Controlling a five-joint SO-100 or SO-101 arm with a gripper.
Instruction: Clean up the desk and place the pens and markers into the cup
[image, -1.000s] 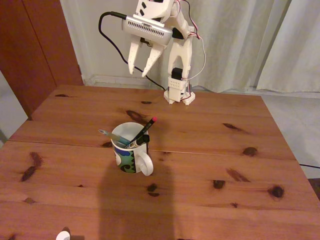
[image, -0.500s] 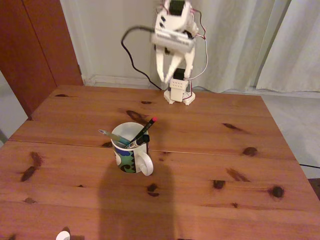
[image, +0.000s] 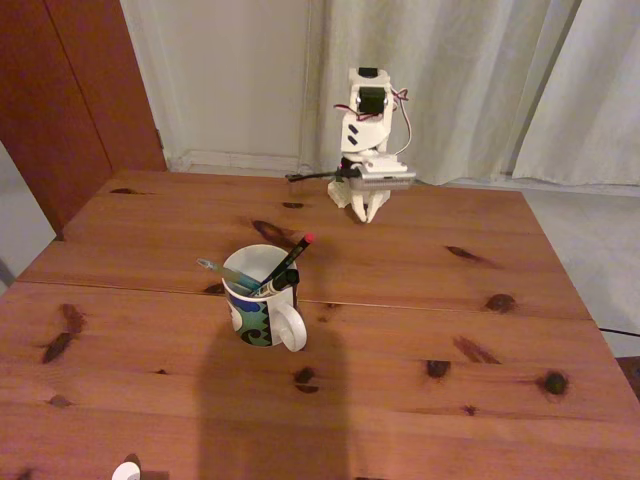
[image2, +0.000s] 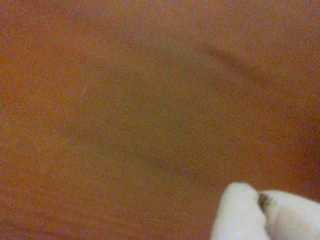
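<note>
Your arm's folded down at the far edge of the counter (image: 400, 300), tool (image: 366, 210) pointing at the wood just in front of its base. In the wrist view the two white fingertips (image2: 240, 212) sit together, nothing between them, so the tool (image2: 262, 202) is closed and empty.

The cup (image: 258, 297) stands near centre, well apart from the arm. All three sticks are in it: teal pen (image: 215, 268) leaning left, black pen w/ red tip (image: 293, 255) leaning right, marker (image: 280, 282) low by the rim.

Risks, as I judge them: the tips look v. close to the wood, so any further drop could jam them into it. The red-tipped pen sticks out furthest; bump the cup and it could tip out.

Hard to read: the wrist view is blurred, wood grain only. Small white object (image: 125, 472) at the near left edge is cut off; can't ID it.
</note>
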